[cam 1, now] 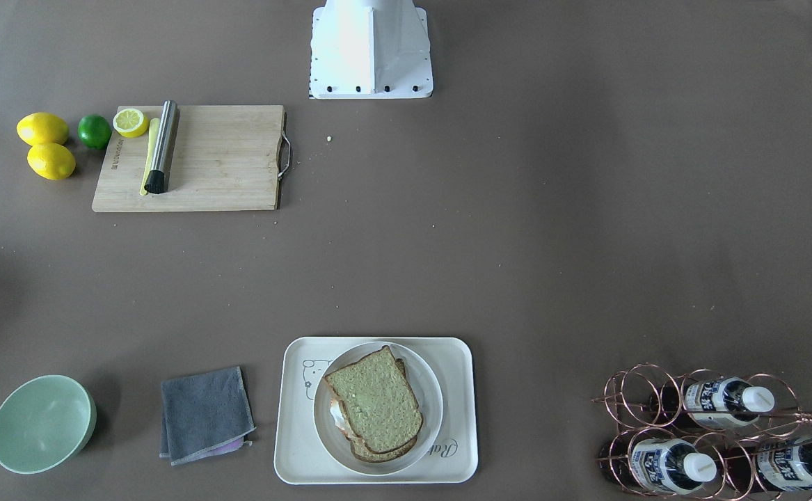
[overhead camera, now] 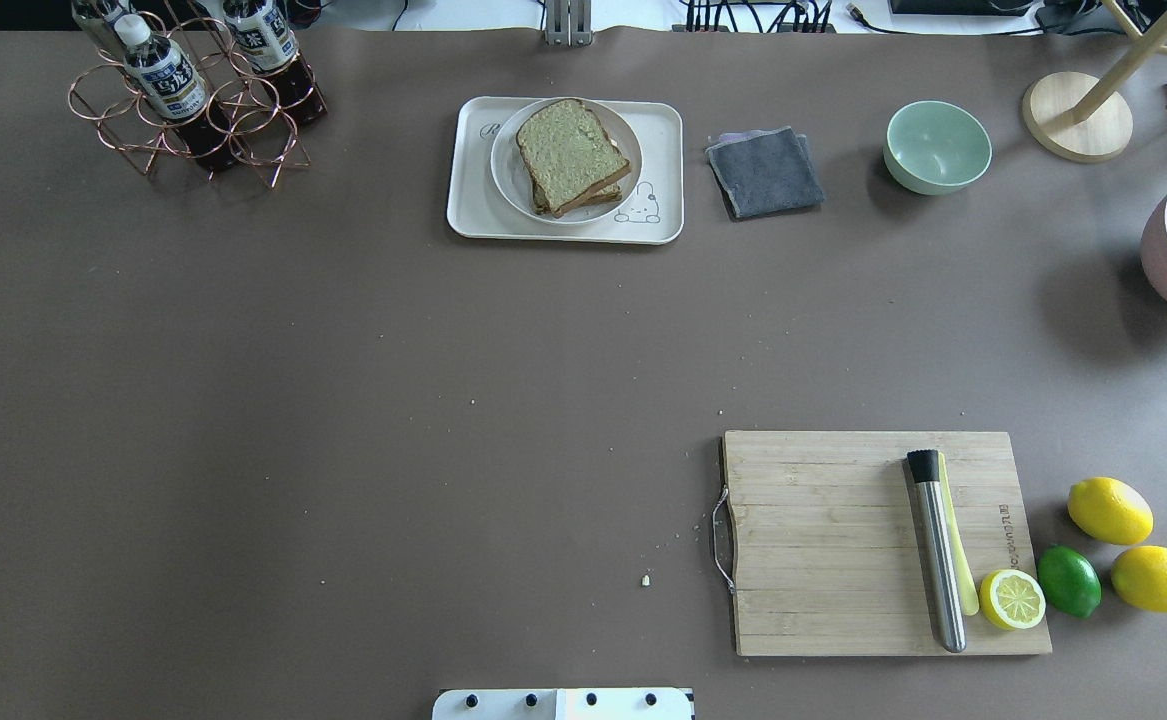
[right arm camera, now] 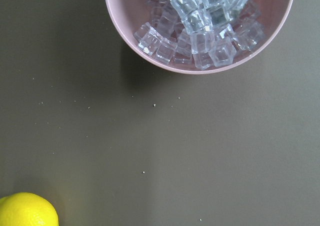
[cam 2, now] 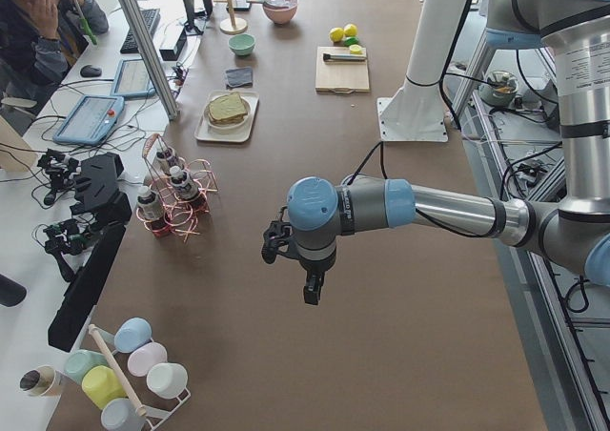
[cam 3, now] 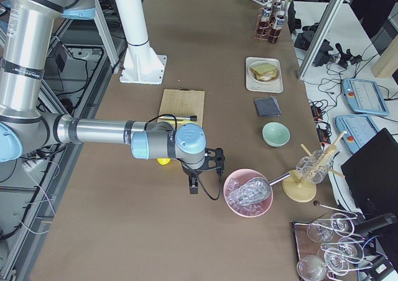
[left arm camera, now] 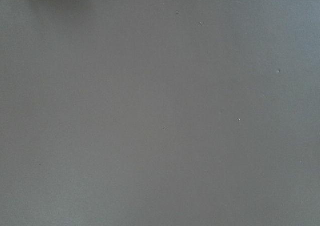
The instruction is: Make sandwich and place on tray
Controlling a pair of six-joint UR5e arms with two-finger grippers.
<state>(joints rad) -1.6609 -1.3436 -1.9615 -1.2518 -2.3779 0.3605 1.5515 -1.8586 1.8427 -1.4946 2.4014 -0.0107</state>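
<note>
The sandwich [cam 1: 374,407], two brown-crusted bread slices with a bit of egg white [cam 1: 338,415] at the edge, lies on a round white plate [cam 1: 430,410]. The plate stands on the cream tray [cam 1: 458,435] at the table's far edge from the robot base; both also show in the overhead view, sandwich [overhead camera: 571,155] on tray [overhead camera: 663,140]. My left gripper [cam 2: 311,294] hangs over bare table far from the tray, seen only in the left side view. My right gripper [cam 3: 193,186] hangs beside the pink ice bowl. The right one is open; I cannot tell whether the left is open or shut.
A wooden cutting board [overhead camera: 823,540] holds a steel tool [overhead camera: 936,545] and a half lemon, with lemons and a lime beside it. A grey cloth [overhead camera: 765,170] and green bowl [overhead camera: 937,146] lie right of the tray, a bottle rack [overhead camera: 193,90] left. The pink ice bowl [right arm camera: 200,31] is near my right wrist.
</note>
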